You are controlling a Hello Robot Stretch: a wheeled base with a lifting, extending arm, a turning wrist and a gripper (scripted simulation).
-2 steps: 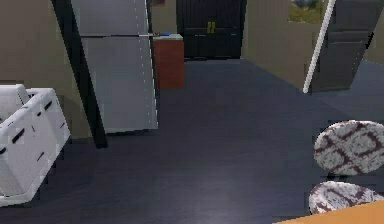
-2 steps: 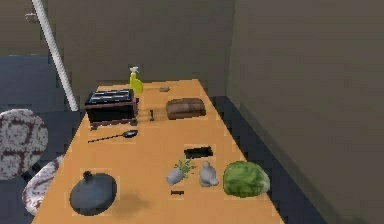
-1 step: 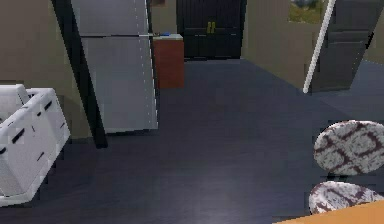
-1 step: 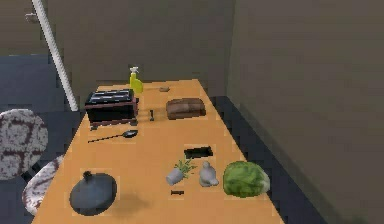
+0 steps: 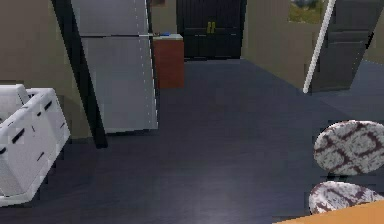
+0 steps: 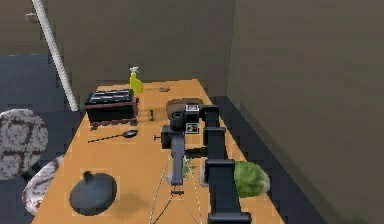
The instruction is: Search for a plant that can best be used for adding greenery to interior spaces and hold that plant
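Green leafy clump (image 6: 250,179) on the wooden table (image 6: 130,165), just beside the arm (image 6: 222,165).

The clump is round and lies near the table's edge at the arm side view's right; its shape does not settle whether it is the plant. The dark arm reaches up over the tabletop, and the gripper (image 6: 175,131) sits at its far end among things standing on the table, so I cannot tell whether it holds anything. Farther out stand a black toaster (image 6: 110,105) and a yellow spray bottle (image 6: 135,80), with a ladle (image 6: 113,135) and a dark round lid (image 6: 92,191) nearer. In the forward view a grey fridge (image 5: 115,70) stands left, a dark double door (image 5: 210,28) lies ahead, and two patterned stools (image 5: 349,146) sit at the right.
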